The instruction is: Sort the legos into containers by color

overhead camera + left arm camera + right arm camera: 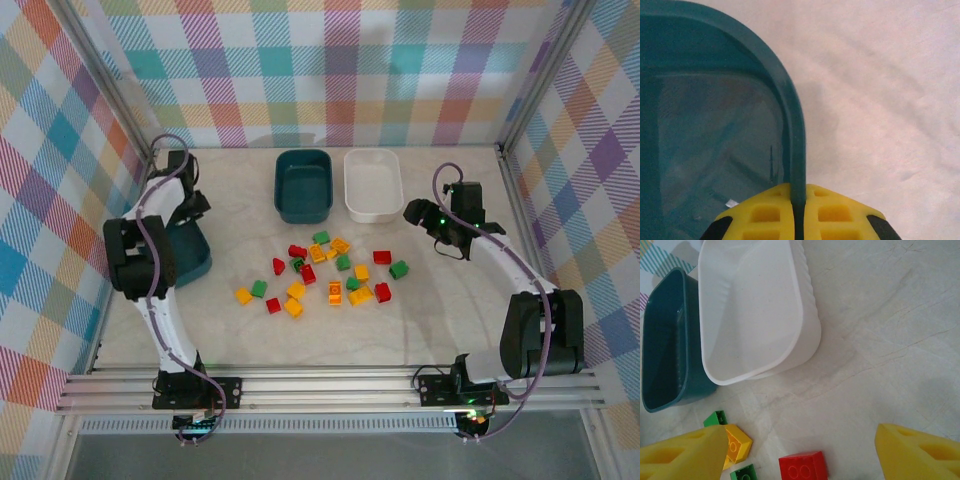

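Taking the largest thing first, the pale marbled surface (450, 320) carries everything, boxed in by plaid walls (330, 70). On it stand three containers. The left teal bin (195, 262) sits at the left edge, partly under the left arm (150, 270). The middle teal bin (303, 185) and the white bin (373, 183) stand side by side at the far edge, nearly touching. All three look empty as far as their insides show, so I judge the sorting to be at its very start.

The left hand (798, 192) is pinched shut on the rim of the left teal bin, one finger inside the wall and one outside. My reading is that this bin is being repositioned or steadied. Next it likely needs sliding to where bricks can be dropped in, without tipping it.

The right hand (801, 435) hangs with its fingers wide apart and nothing between them, above the surface just to the right of the white bin.

The legos (320, 272) lie loose in a mixed scatter of red, green and yellow-orange in the middle of the surface, between the arms and near of the two far bins. A red brick (803, 467) lies just below the right hand's gap and seems the likeliest first pick. Its neighbours lie close, so a clean descent matters.
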Motion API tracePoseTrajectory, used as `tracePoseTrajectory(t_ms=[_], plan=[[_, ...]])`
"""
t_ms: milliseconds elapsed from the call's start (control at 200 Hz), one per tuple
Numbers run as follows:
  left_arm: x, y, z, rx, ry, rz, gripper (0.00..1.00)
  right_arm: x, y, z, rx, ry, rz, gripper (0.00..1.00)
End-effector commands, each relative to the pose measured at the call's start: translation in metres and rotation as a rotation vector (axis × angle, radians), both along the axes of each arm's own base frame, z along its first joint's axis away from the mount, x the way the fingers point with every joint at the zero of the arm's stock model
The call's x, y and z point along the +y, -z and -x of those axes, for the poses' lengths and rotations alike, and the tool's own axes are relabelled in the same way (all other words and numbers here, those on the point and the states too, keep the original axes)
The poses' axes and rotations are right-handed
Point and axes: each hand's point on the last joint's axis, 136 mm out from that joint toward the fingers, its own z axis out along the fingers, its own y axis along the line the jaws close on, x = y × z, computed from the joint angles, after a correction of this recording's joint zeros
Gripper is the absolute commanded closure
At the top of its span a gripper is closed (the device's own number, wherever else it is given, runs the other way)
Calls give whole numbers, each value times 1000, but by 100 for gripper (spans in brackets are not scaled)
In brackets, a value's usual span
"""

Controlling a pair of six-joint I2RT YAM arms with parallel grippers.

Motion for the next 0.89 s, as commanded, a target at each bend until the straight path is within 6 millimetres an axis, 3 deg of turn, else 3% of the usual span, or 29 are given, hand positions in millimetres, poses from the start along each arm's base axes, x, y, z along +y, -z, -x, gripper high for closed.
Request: tracePoseTrajectory(t_ms=[0, 215, 345, 780, 890], plan=[[-40, -5, -30, -8, 133, 25, 100, 4, 5, 2, 26, -15, -6, 23], [-109, -17, -102, -101, 296, 75, 100, 5, 12, 2, 49, -18, 6, 23], [-145, -22, -123, -138, 348, 134, 100, 4, 19, 1, 72, -17, 21, 24], [-203, -25, -125, -187, 462, 242, 100, 8, 20, -1, 87, -27, 15, 24], [-213, -25, -125, -193, 510, 259, 94, 8, 18, 2, 86, -31, 19, 24]])
